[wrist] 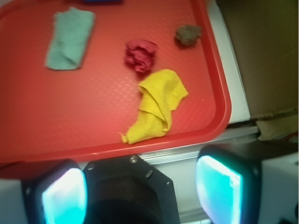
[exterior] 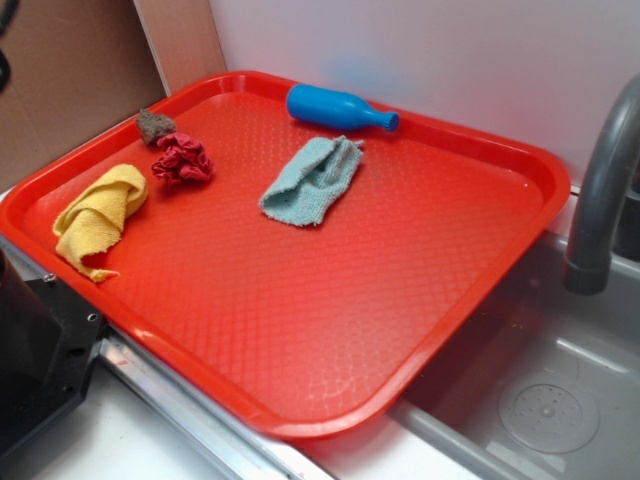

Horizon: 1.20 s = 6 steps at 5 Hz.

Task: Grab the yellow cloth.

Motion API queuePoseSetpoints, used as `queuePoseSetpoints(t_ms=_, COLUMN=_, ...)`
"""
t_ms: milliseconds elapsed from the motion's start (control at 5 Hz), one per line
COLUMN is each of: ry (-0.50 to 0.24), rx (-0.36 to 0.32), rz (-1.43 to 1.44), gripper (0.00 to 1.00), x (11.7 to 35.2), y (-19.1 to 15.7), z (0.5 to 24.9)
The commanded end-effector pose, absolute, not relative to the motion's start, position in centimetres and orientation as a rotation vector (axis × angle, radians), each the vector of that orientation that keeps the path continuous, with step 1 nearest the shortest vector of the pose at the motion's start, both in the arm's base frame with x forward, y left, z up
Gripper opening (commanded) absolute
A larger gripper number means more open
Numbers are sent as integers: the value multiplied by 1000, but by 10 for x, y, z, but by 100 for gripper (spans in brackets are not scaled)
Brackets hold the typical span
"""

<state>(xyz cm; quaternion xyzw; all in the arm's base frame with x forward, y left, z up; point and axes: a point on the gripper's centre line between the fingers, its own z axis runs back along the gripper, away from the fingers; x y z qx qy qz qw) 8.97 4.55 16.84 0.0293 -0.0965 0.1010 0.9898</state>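
Observation:
The yellow cloth [exterior: 98, 216] lies crumpled at the left edge of the red tray [exterior: 330, 300]. In the wrist view the yellow cloth [wrist: 157, 106] sits just inside the tray's near rim [wrist: 140, 147], ahead of my gripper [wrist: 141, 190]. My gripper is open, its two cyan-lit pads [wrist: 64, 197] wide apart with nothing between them. It hangs outside the tray over the black robot base [wrist: 128, 186], apart from the cloth. The exterior view does not show the gripper.
On the tray lie a red fabric wad [exterior: 182, 160], a brown lump [exterior: 154, 126], a light blue-green rag [exterior: 313, 180] and a blue bottle [exterior: 338, 108]. The black robot base [exterior: 40, 350] stands at the lower left. A sink [exterior: 540, 400] with a grey faucet [exterior: 600, 190] is on the right.

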Motion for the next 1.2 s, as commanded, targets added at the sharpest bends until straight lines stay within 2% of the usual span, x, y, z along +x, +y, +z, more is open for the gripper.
queuePoseSetpoints(t_ms=0, ry=-350, rx=139, rz=319, gripper=100, x=121, y=72, z=111)
queuePoseSetpoints(t_ms=200, ry=-347, rx=147, rz=330, gripper=100, x=134, y=79, z=86)
queuePoseSetpoints(t_ms=400, ry=-318, rx=199, rz=332, gripper=100, x=144, y=88, z=62)
queuePoseSetpoints(t_ms=600, ry=-274, rx=178, rz=302, gripper=100, x=149, y=94, z=38)
queuePoseSetpoints(t_ms=800, ry=-242, rx=73, rz=209, gripper=100, x=155, y=95, z=19)
queuePoseSetpoints(t_ms=1000, ry=-225, rx=65, rz=204, gripper=100, x=148, y=90, z=12)
